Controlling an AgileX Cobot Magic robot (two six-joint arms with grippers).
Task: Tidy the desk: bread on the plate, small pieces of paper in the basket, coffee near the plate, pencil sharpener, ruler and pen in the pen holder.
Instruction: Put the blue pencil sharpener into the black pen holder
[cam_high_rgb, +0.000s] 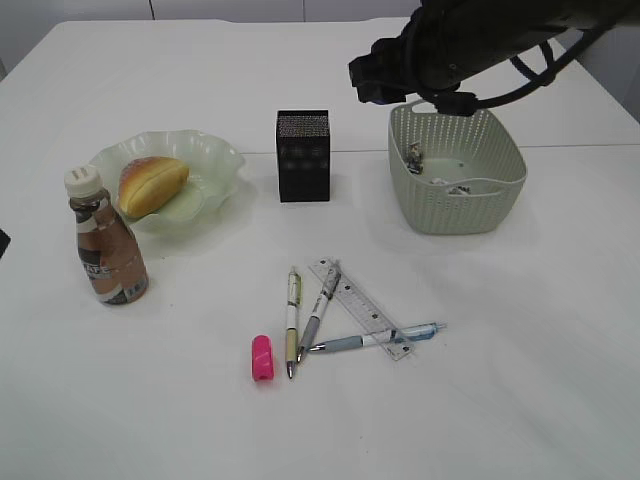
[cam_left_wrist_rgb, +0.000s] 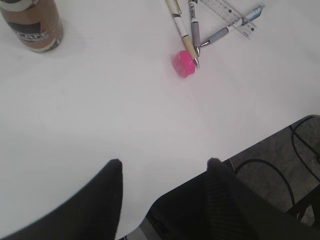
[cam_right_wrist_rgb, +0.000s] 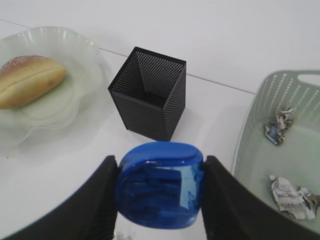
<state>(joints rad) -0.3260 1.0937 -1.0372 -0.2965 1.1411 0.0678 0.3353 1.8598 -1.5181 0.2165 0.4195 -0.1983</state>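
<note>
Across the white table (cam_high_rgb: 520, 330), the basket (cam_high_rgb: 455, 215) sits far right with scraps of paper (cam_right_wrist_rgb: 290, 192) inside. Far left, the plate (cam_high_rgb: 215, 160) carries the bread (cam_high_rgb: 151, 184); the coffee (cam_high_rgb: 106, 252) stands just near-left of it. Between plate and basket stands the pen holder (cam_high_rgb: 303, 156). Near the middle lie the ruler (cam_high_rgb: 358, 303) and three pens (cam_high_rgb: 293, 320), the ruler crossed by one pen, with a pink sharpener (cam_high_rgb: 262, 358) to their left. The right tool (cam_right_wrist_rgb: 159, 192), raised between the pen holder and the basket, grips a blue sharpener (cam_right_wrist_rgb: 160, 185). The left tool (cam_left_wrist_rgb: 165, 165) hovers open and empty over the near table edge.
</note>
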